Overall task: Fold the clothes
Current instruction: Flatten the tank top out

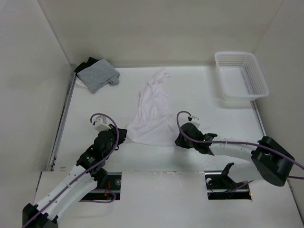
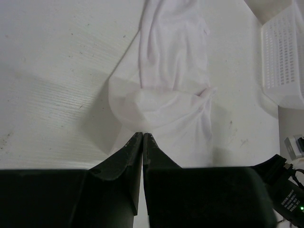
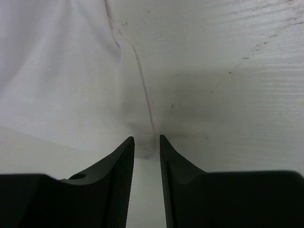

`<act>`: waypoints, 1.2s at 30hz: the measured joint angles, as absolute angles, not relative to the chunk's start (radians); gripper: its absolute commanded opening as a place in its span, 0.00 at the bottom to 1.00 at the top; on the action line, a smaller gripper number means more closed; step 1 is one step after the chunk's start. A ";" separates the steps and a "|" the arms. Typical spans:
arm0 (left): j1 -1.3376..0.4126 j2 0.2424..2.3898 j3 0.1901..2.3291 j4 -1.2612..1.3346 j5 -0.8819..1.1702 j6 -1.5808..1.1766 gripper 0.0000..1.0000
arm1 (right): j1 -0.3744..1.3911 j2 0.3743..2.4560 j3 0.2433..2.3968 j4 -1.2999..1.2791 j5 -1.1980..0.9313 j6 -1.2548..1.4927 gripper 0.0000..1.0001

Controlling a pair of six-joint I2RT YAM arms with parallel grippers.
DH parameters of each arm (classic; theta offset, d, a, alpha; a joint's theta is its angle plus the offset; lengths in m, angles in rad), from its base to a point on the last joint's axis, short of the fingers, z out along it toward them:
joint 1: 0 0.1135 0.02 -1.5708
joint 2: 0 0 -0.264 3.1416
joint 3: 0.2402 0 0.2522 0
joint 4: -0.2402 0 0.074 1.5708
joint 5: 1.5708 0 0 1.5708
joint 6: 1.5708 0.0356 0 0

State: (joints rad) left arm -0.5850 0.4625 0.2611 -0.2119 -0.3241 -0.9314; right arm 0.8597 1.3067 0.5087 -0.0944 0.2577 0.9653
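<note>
The clothes, one plain white shirt [image 1: 154,111], lie crumpled lengthwise in the middle of the table, narrow at the far end and wider towards me. My left gripper [image 1: 124,136] is at the shirt's near left corner. In the left wrist view its jaws [image 2: 143,134] are pressed together, with the edge of the shirt [image 2: 175,85] pinched at the tips. My right gripper [image 1: 177,140] is at the near right corner. Its jaws [image 3: 147,138] stand a narrow gap apart, straddling the hem of the shirt [image 3: 61,80] on the table.
A white plastic basket [image 1: 241,76] stands at the back right, also seen in the left wrist view [image 2: 285,57]. A grey garment [image 1: 97,76] lies on a black garment [image 1: 90,62] in the back left corner. Walls enclose the table on three sides.
</note>
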 measured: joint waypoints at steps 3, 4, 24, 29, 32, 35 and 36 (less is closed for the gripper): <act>-0.583 0.464 0.261 -0.211 -0.324 -0.931 0.03 | 0.860 1.322 0.516 -0.087 0.236 0.966 0.27; -0.583 0.467 0.261 -0.209 -0.324 -0.931 0.03 | 0.860 1.328 0.519 -0.082 0.227 0.965 0.24; -0.524 0.471 0.688 -0.189 -0.348 -0.797 0.02 | 1.000 0.734 0.983 -0.548 0.505 0.824 0.05; -0.511 0.472 0.961 -0.084 -0.390 -0.736 0.02 | 1.140 0.772 1.445 -0.602 0.653 0.632 0.05; -0.500 0.495 1.103 -0.002 -0.408 -0.699 0.02 | 1.207 0.829 1.664 -0.585 0.731 0.492 0.06; -0.496 0.541 1.202 0.056 -0.409 -0.670 0.02 | 1.225 0.906 1.808 -0.538 0.764 0.353 0.06; -0.493 0.560 1.223 0.075 -0.409 -0.661 0.02 | 1.220 0.931 1.835 -0.522 0.767 0.316 0.06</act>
State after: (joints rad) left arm -0.4931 0.5598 1.2232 0.0746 -0.4091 -0.6605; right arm 1.2201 0.9314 1.8355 -0.5224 0.7666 0.3164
